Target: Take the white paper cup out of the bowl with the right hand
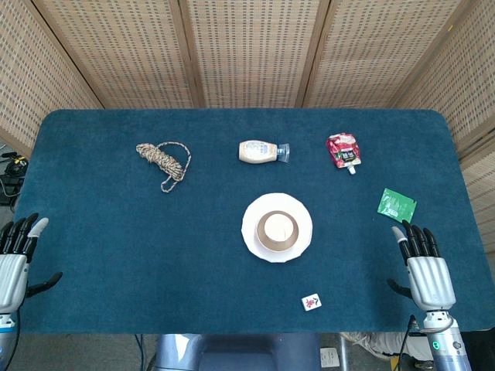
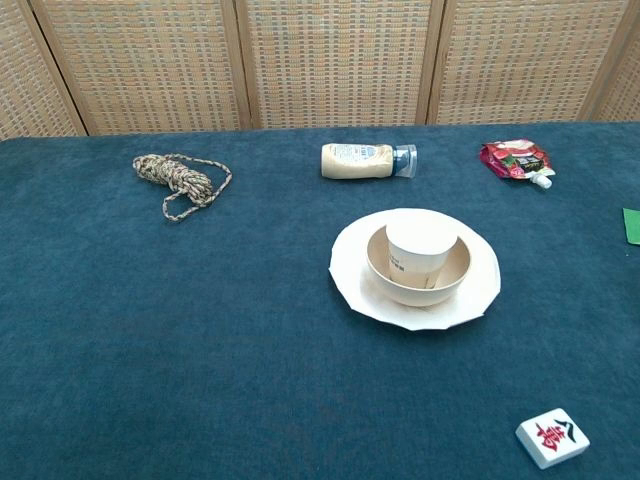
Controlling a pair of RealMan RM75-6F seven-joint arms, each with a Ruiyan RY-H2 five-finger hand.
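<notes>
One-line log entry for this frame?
phase: pre-reach | right hand: open, table edge | left hand: open | cup: in bowl

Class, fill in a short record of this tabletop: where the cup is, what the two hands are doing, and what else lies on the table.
cup: upright in the bowl
bowl: on a plate
right hand: open, at the near right edge, holds nothing
left hand: open, at the near left edge
far side: rope, bottle, red pouch
right: green packet
near: tile

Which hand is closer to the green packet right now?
Right. The right hand sits just below the green packet at the table's right edge; the left hand is at the far left edge.
</notes>
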